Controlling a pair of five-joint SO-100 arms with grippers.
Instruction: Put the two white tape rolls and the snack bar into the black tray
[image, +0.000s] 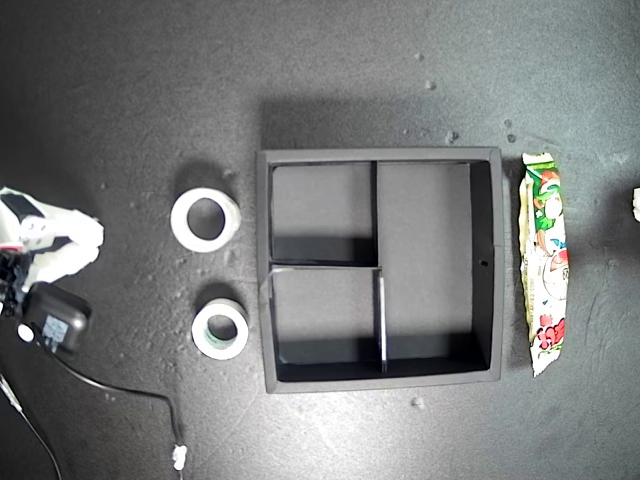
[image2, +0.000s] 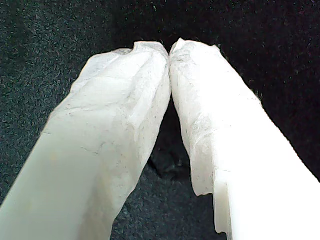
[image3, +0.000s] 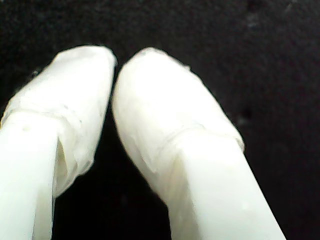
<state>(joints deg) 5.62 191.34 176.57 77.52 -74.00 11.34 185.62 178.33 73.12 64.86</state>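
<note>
My first gripper (image2: 170, 52) is clenched on nothing, its white-wrapped tips touching; my second gripper (image3: 114, 67) is likewise closed and empty. In the exterior view, the square black divided tray (image: 487, 262) sits centre, the plain white tape roll (image: 205, 219) and the green-cored white roll (image: 220, 328) just left of it, the long green, white and red snack bar (image: 545, 262) just right.
</note>
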